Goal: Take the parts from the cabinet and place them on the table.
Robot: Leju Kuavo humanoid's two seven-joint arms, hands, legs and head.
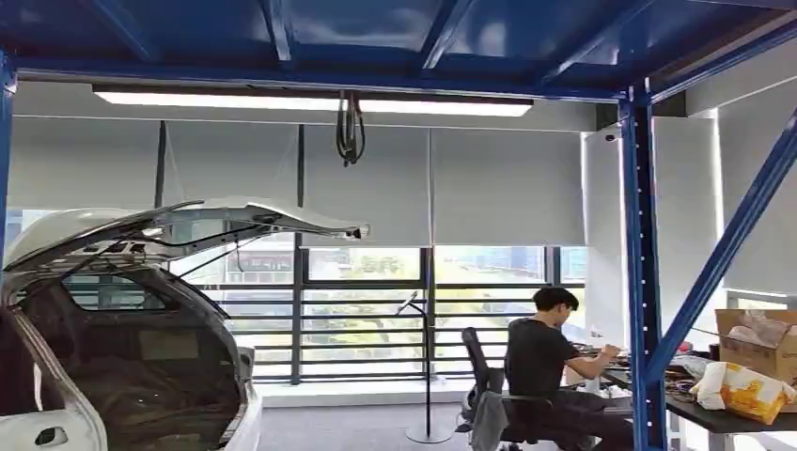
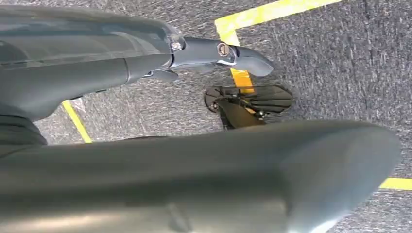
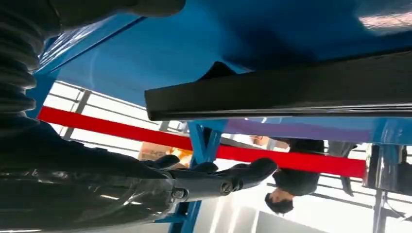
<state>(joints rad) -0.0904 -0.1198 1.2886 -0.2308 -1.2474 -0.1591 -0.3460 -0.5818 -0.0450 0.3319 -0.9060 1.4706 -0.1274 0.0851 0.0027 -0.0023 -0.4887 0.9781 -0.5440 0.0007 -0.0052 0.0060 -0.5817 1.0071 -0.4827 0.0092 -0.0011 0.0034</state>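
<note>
Two hands show in the wrist views. The left hand (image 2: 214, 53) hangs over grey carpet (image 2: 340, 58) marked with yellow tape (image 2: 262, 13), fingers extended and holding nothing. The right hand (image 3: 214, 179) reaches out with fingers loosely extended, empty, just beside a long black part (image 3: 291, 94) lying against the blue cabinet frame (image 3: 160, 48). In the head view, a white car with raised tailgate (image 1: 188, 225) stands at left, a seated person (image 1: 545, 362) works right of centre, and a cardboard box (image 1: 757, 343) sits on the tabletop (image 1: 724, 418) behind the blue upright (image 1: 641, 282).
</note>
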